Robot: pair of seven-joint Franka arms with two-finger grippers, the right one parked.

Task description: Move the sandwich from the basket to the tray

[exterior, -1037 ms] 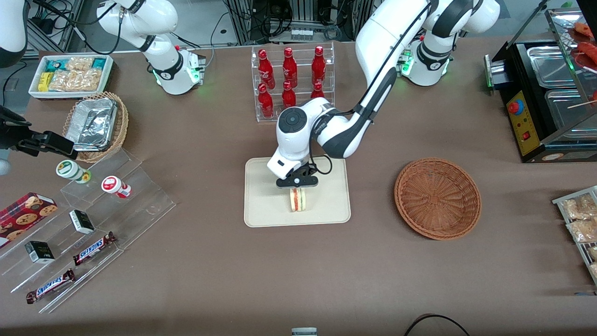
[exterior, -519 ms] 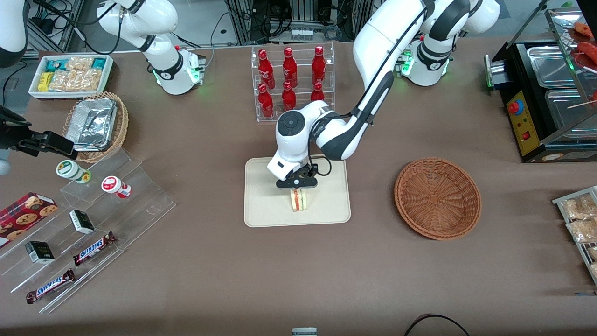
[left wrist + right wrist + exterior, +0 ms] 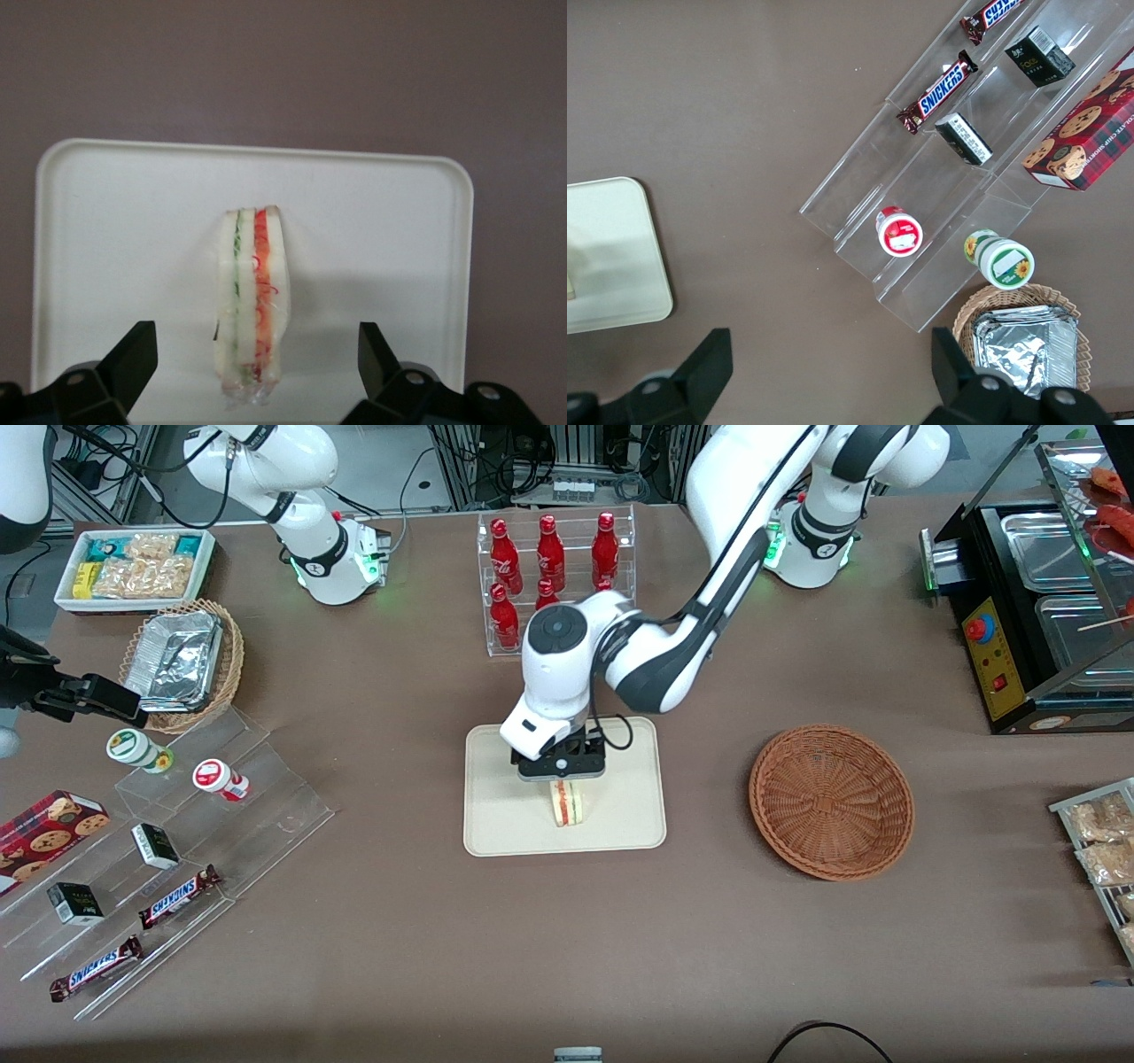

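Hovering over the tray [image 3: 496, 824], the gripper [image 3: 257, 363] has its fingers [image 3: 133, 350] spread wide, clear of the one sandwich [image 3: 567, 803] standing on edge on the tray. Risk now: a finger clipping it could topple that narrow wedge. Two baskets [image 3: 831, 802], one empty; one tray; one sandwich.

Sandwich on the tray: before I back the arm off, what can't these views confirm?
- Front view: the gripper hides the sandwich's upper end and part of the tray.
- Wrist view: the sandwich's lowest tip and the tray's nearest rim are cut off by the frame edge.
- Parked arm's wrist view: only two tray corners show.
- The jaws stand open, clear of the bread.
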